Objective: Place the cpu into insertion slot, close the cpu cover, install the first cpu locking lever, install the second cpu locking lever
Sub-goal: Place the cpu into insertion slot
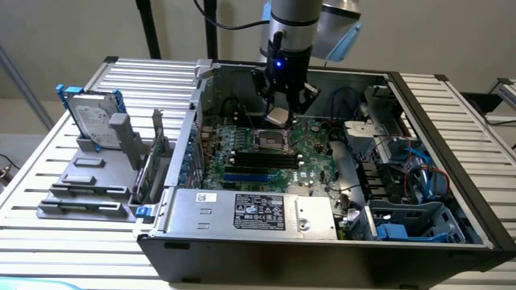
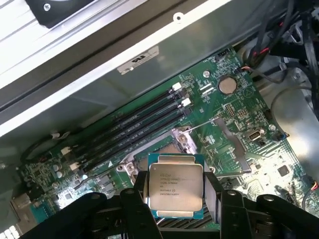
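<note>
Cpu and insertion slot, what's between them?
Nothing. In the exterior view the gripper holds the cpu above the insertion slot, with only air between.

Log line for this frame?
gripper: shut on flat square silvery-grey cpu | cpu: held above dark square insertion slot, not seated

A single silver-grey robot arm (image 1: 292,21) hangs straight down from above, its last segment upright. Beneath it, a black wrist section (image 1: 281,65) shows a small blue light (image 1: 279,61). The black hand (image 1: 278,113) points downward. Its two fingers (image 2: 135,206) are clamped against opposite edges of the cpu (image 2: 175,185), whose printed metal top faces the wrist camera.
</note>
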{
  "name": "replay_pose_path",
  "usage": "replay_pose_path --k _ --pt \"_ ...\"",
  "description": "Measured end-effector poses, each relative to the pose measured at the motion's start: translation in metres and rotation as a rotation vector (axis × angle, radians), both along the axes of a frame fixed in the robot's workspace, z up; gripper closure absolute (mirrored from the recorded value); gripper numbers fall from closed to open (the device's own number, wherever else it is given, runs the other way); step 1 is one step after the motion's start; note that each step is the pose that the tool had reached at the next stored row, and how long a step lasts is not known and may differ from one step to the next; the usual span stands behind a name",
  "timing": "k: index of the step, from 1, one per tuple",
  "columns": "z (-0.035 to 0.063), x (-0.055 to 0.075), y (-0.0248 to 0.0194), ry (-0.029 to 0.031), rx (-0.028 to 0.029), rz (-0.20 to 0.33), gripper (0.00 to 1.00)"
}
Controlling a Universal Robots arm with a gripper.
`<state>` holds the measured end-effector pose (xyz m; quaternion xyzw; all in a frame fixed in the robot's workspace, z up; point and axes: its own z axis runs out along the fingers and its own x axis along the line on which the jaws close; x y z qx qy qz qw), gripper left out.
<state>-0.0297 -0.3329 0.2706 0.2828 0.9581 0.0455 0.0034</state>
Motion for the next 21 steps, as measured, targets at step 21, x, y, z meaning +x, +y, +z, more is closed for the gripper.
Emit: replay_pose_path --k 21 --pt "0.0 0.0 0.0 0.0 0.0001 -0.355 0.46"
